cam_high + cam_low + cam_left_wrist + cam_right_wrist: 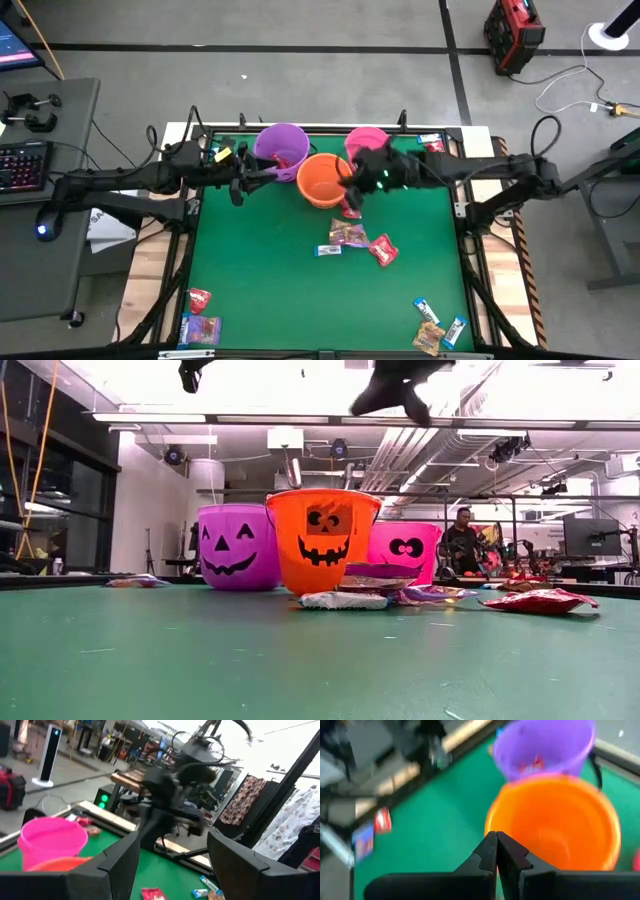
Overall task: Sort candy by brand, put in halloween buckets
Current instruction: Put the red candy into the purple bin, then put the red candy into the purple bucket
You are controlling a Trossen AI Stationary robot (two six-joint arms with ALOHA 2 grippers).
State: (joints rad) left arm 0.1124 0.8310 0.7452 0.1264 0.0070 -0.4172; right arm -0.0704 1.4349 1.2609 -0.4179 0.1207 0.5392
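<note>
Three buckets stand at the table's far middle: purple (282, 148), orange (322, 180) and pink (366, 142). My right gripper (496, 842) is shut, with nothing showing between its fingers, and hovers high above the orange bucket's (560, 825) near rim. Red candy (532, 765) lies inside the purple bucket (545, 742). My left gripper (172, 850) is open and empty, raised left of the orange bucket and near the purple one (238, 188). Loose candy (350, 236) lies flat on the mat near the middle.
More candy lies at the near-left corner (200, 328), the near-right corner (432, 336) and the far-right corner (432, 142). One red piece (350, 211) sits just in front of the orange bucket. Bare green mat (260, 260) lies left of the middle.
</note>
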